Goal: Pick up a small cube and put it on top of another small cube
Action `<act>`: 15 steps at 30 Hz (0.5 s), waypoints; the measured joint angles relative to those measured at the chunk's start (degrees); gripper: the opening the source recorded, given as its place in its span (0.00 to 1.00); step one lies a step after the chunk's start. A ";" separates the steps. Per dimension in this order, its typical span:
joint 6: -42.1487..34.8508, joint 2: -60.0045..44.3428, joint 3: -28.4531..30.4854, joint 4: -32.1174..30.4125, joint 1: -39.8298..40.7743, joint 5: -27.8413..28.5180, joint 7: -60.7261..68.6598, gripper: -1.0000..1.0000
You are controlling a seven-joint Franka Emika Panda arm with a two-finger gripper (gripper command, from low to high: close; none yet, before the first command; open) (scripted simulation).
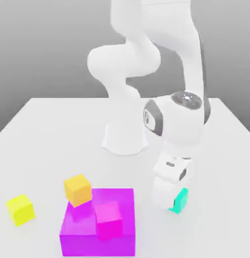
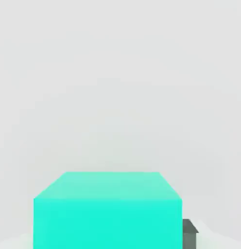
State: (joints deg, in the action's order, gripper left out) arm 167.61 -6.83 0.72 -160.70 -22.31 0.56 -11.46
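item: teal cube (image 1: 179, 200). small, plain, resting on the white table (image 1: 41, 131); sits to the exterior view's right of the magenta block (image 1: 97, 234), a little apart from it. in the hand view the teal cube (image 2: 107, 209) lies close under the camera, top face level, one dark fingertip (image 2: 190, 232) just beside its flank.

item: gripper (image 1: 170, 199). lowered over the teal cube, pointing down, white housing covering most of it. fingers drawn in around the cube; whether they are fully clamped on it i cannot tell.

item: magenta block. large, landmark. carries a pink cube (image 1: 108, 219) on its top face.

item: orange cube (image 1: 78, 189). small, tilted, perched at the block's far corner on the exterior view's left.

item: yellow cube (image 1: 20, 209). small, on the table, well off the block toward the exterior view's left.

step in hand, as judged: securing the grasp on the teal cube, before any lift.

handling notes: let the fingers seat squarely on opposite flat faces, centred, so the cube does not twist. confirm a firm hold, then lift straight up, high enough to clear the block and what sits on it. the yellow cube looks the flatter, steadier base; the orange one is tilted and likely to shed a load.
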 joint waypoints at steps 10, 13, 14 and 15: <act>-19.46 16.57 10.54 3.13 11.28 2.12 24.51 0.00; -25.35 20.96 15.55 4.77 15.84 5.35 32.95 0.00; -27.18 22.32 17.19 5.29 17.39 6.50 35.64 0.00; -28.37 23.17 18.62 5.66 18.65 7.37 37.98 0.00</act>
State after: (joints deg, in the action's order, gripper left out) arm 139.24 16.34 19.34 -155.04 -3.66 7.93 26.52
